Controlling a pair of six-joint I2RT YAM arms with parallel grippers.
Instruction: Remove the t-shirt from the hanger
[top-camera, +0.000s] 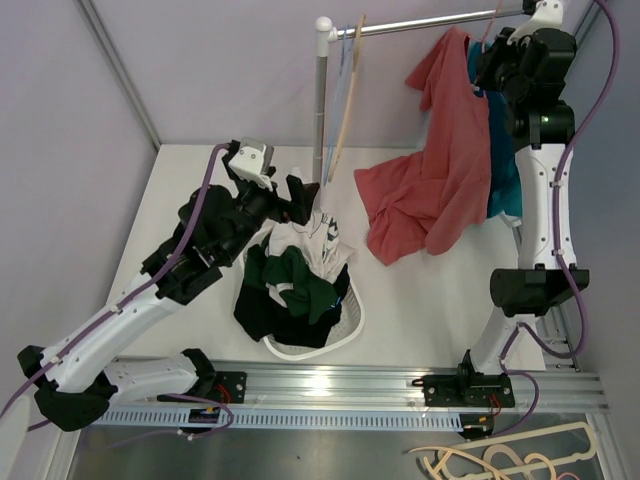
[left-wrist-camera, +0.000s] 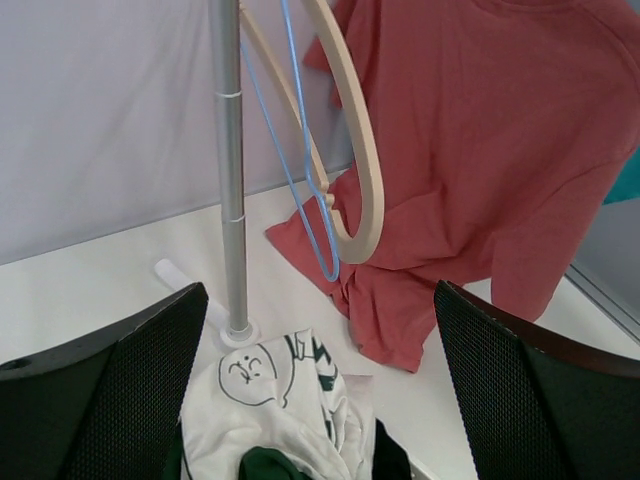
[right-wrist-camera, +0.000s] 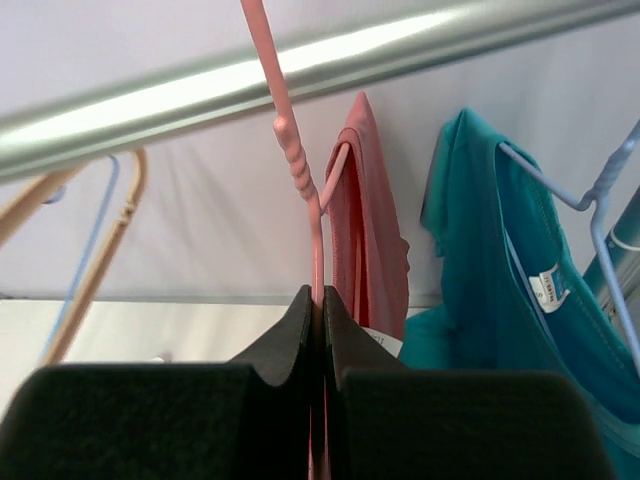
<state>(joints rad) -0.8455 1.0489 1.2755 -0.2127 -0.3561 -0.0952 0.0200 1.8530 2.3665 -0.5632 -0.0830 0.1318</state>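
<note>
A salmon-red t-shirt (top-camera: 440, 180) hangs from the rail (top-camera: 430, 22) at the back right, its lower hem bunched on the table. In the right wrist view the shirt's collar (right-wrist-camera: 365, 220) hangs on a pink hanger (right-wrist-camera: 290, 150) hooked over the rail. My right gripper (right-wrist-camera: 320, 300) is shut on that hanger's bare arm below the twisted neck, high up by the rail (top-camera: 495, 55). My left gripper (top-camera: 300, 195) is open over the laundry basket, nothing between its fingers (left-wrist-camera: 320, 380). It faces the red shirt (left-wrist-camera: 470, 150), well apart from it.
A teal shirt (top-camera: 500, 170) hangs right of the red one on a wire hanger. Empty wooden (left-wrist-camera: 360, 150) and blue wire (left-wrist-camera: 300, 160) hangers hang beside the upright pole (left-wrist-camera: 230, 170). A white basket (top-camera: 345, 325) holds white and dark green clothes.
</note>
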